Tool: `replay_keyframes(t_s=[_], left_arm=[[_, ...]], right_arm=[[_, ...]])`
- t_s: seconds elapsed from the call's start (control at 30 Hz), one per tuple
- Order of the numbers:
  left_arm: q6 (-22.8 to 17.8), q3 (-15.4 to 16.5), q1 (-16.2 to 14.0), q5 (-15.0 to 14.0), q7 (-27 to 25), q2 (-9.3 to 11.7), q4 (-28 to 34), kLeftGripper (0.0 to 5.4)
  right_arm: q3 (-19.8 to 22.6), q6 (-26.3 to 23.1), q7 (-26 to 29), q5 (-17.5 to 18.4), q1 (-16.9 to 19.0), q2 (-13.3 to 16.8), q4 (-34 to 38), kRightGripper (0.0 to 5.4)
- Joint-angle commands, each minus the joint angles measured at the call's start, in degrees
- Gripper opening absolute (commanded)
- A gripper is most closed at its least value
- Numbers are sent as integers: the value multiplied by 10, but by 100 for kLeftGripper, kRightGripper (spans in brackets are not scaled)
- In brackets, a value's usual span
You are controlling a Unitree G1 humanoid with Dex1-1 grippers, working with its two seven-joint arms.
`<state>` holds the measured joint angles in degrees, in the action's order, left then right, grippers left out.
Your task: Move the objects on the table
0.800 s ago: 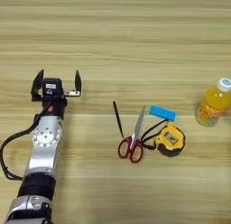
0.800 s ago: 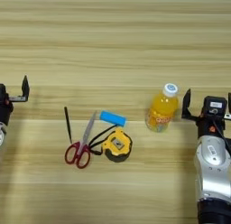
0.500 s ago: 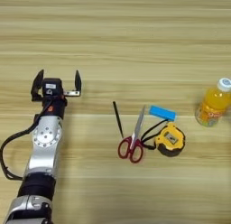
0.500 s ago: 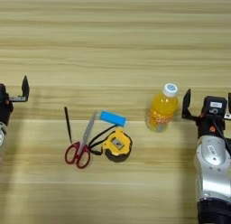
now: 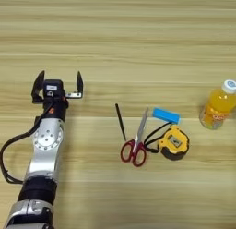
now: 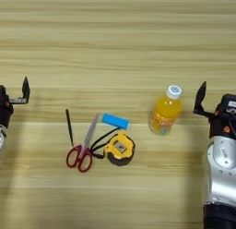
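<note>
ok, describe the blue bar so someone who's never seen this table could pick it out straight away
On the light-brown wooden table, find the small cluster between the two arms, left of the orange juice bottle with white cap. The blue rectangular bar lies flat at the cluster's far edge, between the red-handled scissors' blade tips and the yellow-black tape measure. It is the only blue thing there.

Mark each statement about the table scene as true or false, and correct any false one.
1. The juice bottle stands upright. True.
2. The left gripper holds the pen. False: its jaws are open and empty, well left of the pen.
3. The scissors lie between the pen and the tape measure. True.
4. The blue bar lies left of the pen. False: it lies right of the scissors, just above the tape measure.
5. The right gripper grips the bottle. False: it sits apart, to the bottle's right.
</note>
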<state>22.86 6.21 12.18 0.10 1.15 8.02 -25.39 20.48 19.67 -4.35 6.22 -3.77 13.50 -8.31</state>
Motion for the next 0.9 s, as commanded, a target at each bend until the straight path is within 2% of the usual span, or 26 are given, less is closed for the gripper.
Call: replay_keyframes(t_s=[0.03,0.23,0.6,0.9], left_arm=[[-8,-3,-1,10,0,5,4,540],[-8,-3,-1,10,0,6,3,540],[-8,-3,-2,11,0,5,5,540],[-8,-4,0,13,1,5,3,540]], right_arm=[[16,24,-2,19,9,-10,30,536],[8,33,14,31,14,-16,50,536],[-58,67,110,50,40,-25,111,536],[-74,73,153,73,50,-26,124,536]])
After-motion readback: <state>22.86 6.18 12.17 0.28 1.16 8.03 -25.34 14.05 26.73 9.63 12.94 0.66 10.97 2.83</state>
